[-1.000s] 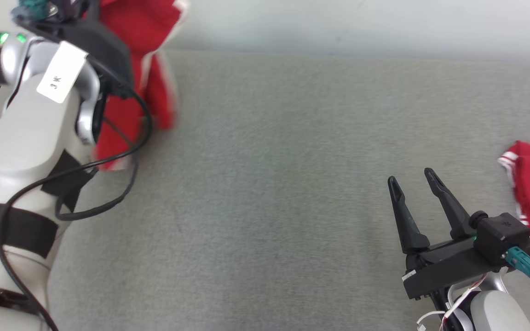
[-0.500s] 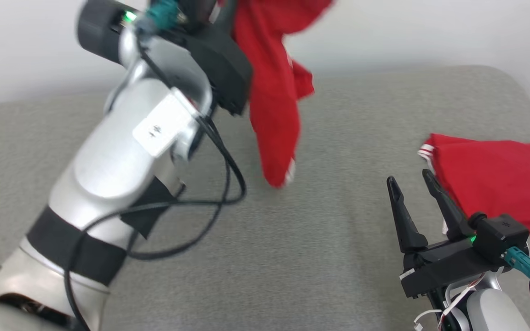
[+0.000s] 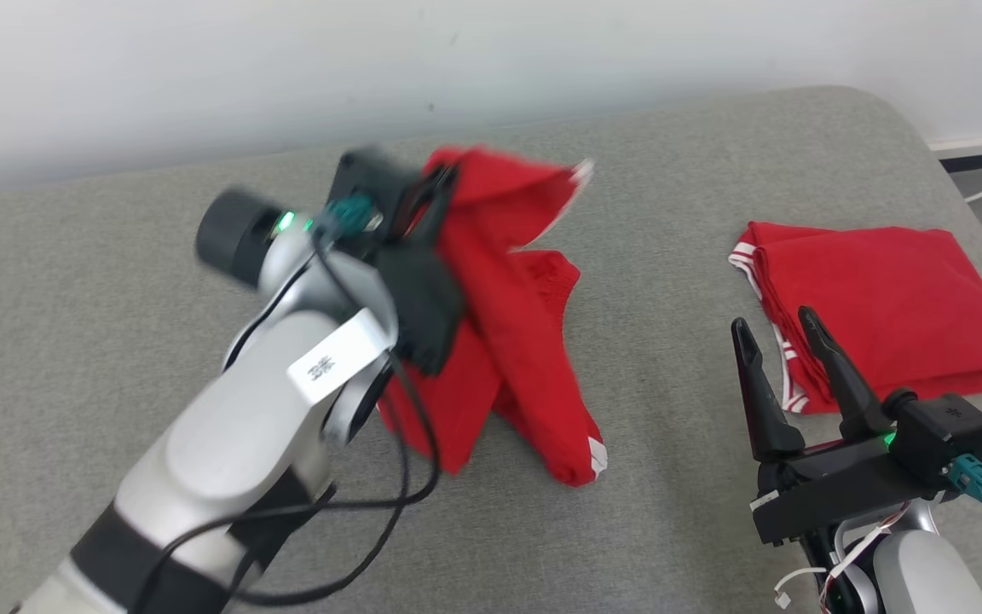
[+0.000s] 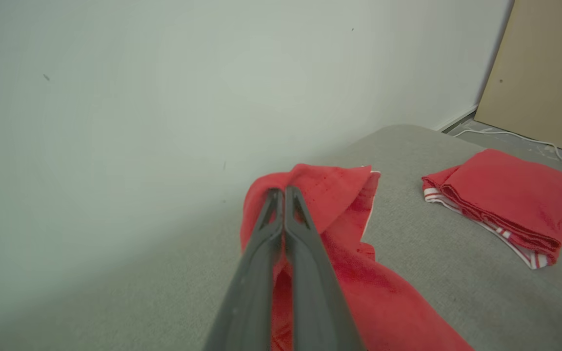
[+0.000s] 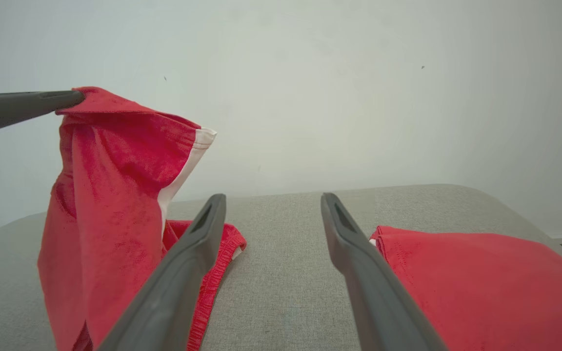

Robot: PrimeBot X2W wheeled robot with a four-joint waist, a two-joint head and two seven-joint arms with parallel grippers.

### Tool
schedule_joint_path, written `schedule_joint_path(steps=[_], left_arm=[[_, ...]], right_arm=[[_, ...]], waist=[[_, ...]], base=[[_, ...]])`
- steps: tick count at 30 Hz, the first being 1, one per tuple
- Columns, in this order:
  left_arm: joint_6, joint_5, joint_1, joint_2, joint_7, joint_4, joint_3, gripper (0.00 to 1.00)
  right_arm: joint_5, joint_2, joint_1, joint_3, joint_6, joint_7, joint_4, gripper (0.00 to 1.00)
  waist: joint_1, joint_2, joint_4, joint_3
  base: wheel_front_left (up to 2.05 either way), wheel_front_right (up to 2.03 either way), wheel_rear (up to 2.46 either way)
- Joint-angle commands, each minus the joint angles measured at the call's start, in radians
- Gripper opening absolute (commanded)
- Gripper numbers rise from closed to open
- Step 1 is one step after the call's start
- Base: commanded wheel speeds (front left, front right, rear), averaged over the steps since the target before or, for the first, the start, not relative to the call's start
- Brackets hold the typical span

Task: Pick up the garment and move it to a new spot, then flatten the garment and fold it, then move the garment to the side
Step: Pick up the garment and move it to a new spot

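The garment (image 3: pixel 525 341) is red with white trim. It hangs from my left gripper (image 3: pixel 447 175), which is shut on its upper edge, and its lower folds rest on the grey padded surface (image 3: pixel 670 512). In the left wrist view the closed fingers (image 4: pixel 281 229) pinch the garment (image 4: pixel 339 195) at its top. The right wrist view shows the garment (image 5: pixel 110 195) draped from the left gripper's fingertip (image 5: pixel 73 99). My right gripper (image 3: pixel 772 324) stands open at the lower right with nothing between its fingers (image 5: pixel 188 263).
A second red garment (image 3: pixel 883 290), folded with white stripes at its edge, lies on the right of the surface, just beyond my right gripper. It shows again as the folded garment (image 4: pixel 505 200) in the left wrist view. A pale wall (image 3: pixel 491 60) runs behind, and the surface's rounded right edge (image 3: pixel 960 196) drops off.
The head view has swung, bringing the folded garment into full view. My left gripper, still shut on the garment, has come down, and the cloth's lower end now lies on the surface.
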Motion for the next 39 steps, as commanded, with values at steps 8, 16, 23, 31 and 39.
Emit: schedule_joint_path(steps=[8,16,23,31,39], left_arm=[[0.018,-0.030,0.169,0.151,0.144,-0.045,-0.032,0.00],[0.074,-0.010,0.254,0.252,0.257,-0.133,-0.052,0.05],[0.159,-0.028,0.327,0.318,0.309,-0.197,-0.021,1.00],[0.211,-0.067,0.376,0.336,0.313,-0.301,0.014,1.00],[0.167,-0.044,0.336,0.279,0.389,-0.390,-0.073,1.00]], right_arm=[[-0.009,-0.003,0.020,-0.009,0.000,0.013,-0.010,1.00],[-0.010,-0.003,0.029,0.000,0.000,0.023,-0.018,1.00],[-0.010,-0.003,0.032,0.007,0.000,0.030,-0.018,1.00],[-0.011,-0.003,0.036,-0.004,0.000,0.031,-0.022,1.00],[-0.008,-0.003,0.030,-0.006,0.000,0.032,-0.019,1.00]], waist=[[-0.0001,0.0000,0.058,-0.010],[-0.0001,0.0000,0.098,-0.022],[-0.0001,0.0000,0.112,-0.030],[-0.0001,0.0000,0.120,-0.032],[-0.0001,0.0000,0.119,-0.032]], base=[[0.00,0.00,0.00],[0.00,0.00,0.00],[0.00,0.00,0.00],[0.00,0.00,0.00],[0.00,0.00,0.00]])
